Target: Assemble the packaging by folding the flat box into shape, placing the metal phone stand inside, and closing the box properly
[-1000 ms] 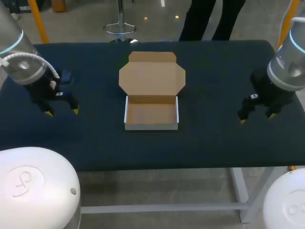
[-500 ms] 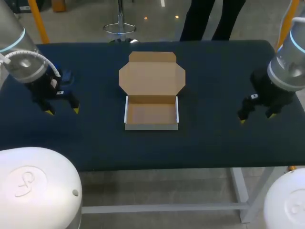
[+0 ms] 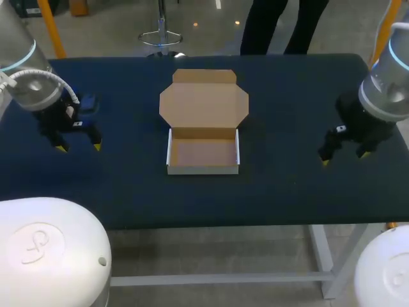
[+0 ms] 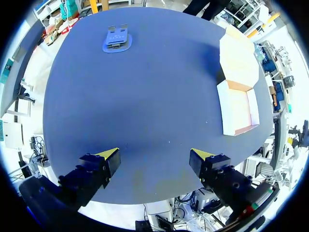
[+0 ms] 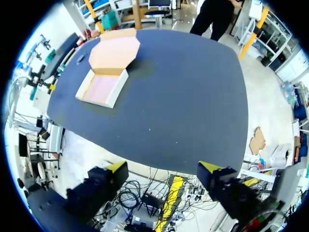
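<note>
The cardboard box (image 3: 203,155) stands folded into a shallow tray at the table's middle, and its lid (image 3: 203,102) lies flat and open behind it. The metal phone stand (image 3: 88,102) rests on a blue pad at the far left, partly hidden by my left arm. It shows plainly in the left wrist view, where the stand (image 4: 117,37) lies far ahead of the fingers. My left gripper (image 3: 78,147) hovers open and empty near that stand. My right gripper (image 3: 344,157) hangs open and empty at the right. The wrist views show the box (image 4: 239,113) and the box (image 5: 101,89) off to the side of each gripper.
A dark blue cloth covers the table (image 3: 287,96). Bare cloth lies between each gripper and the box, and along the front edge. In the right wrist view my right gripper (image 5: 162,167) sits out over the table's edge.
My left gripper has shifted slightly to the left and back. The right arm and the box have not moved.
</note>
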